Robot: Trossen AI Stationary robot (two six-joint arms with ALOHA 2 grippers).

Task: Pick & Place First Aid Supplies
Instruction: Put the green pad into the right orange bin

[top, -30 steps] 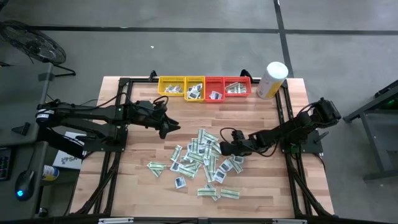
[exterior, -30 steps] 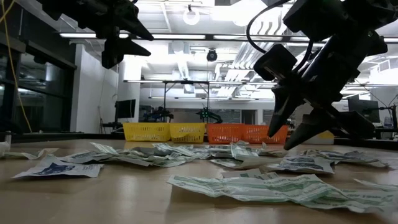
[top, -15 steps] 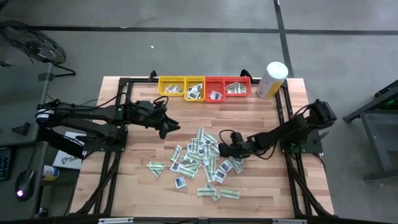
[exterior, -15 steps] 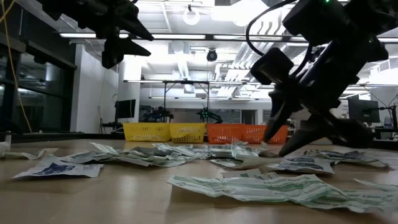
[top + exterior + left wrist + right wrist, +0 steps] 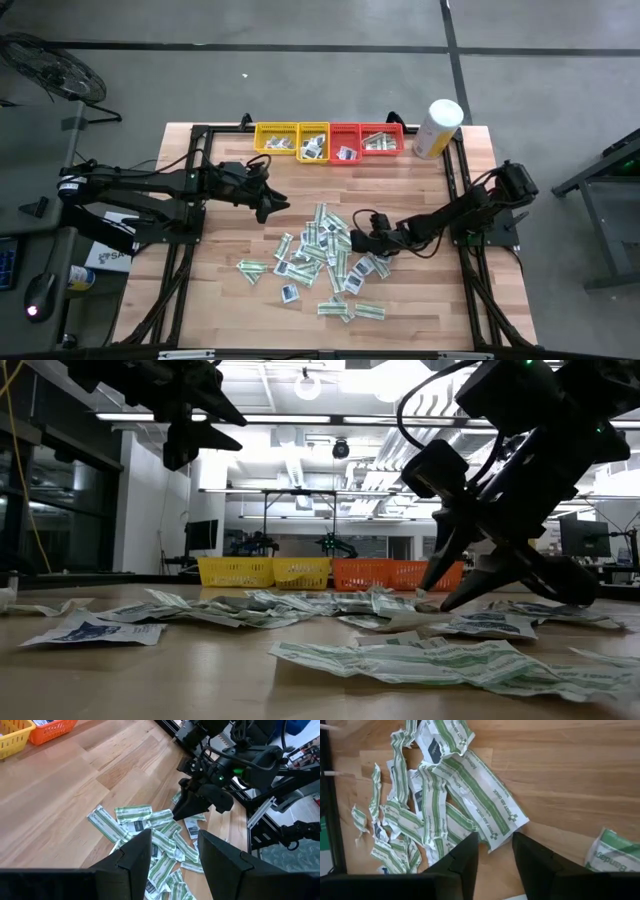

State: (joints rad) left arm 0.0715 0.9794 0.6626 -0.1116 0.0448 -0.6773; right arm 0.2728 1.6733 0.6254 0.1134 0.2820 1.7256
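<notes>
The first aid supplies (image 5: 325,260) lie in a loose pile on the wooden table: white-and-green strips and small white squares with a dark centre. My right gripper (image 5: 358,241) is low at the pile's right edge, slanting down, and it is open. In its wrist view the near end of one long strip (image 5: 481,805) reaches into the gap between its fingers (image 5: 496,851). My left gripper (image 5: 275,207) hangs open, high above the table left of the pile, with nothing in it (image 5: 175,856). My right gripper has its fingertips (image 5: 432,586) down at the level of the packets, one on each side of the long strip's near end (image 5: 495,839). It comes slanting down from the table's right. I cannot tell whether the fingers touch the strip, which lies flat on the table.
Two yellow trays (image 5: 277,138) (image 5: 313,142) and two red trays (image 5: 345,143) (image 5: 381,139) stand in a row at the far edge, each with some packets. A tall white-and-yellow canister (image 5: 437,128) stands at the far right. Bare wood lies between the trays and the pile.
My right gripper has sunk a little onto the pile's right edge, so its fingertips now stand at the level of the packets. The packets lie where they were.
</notes>
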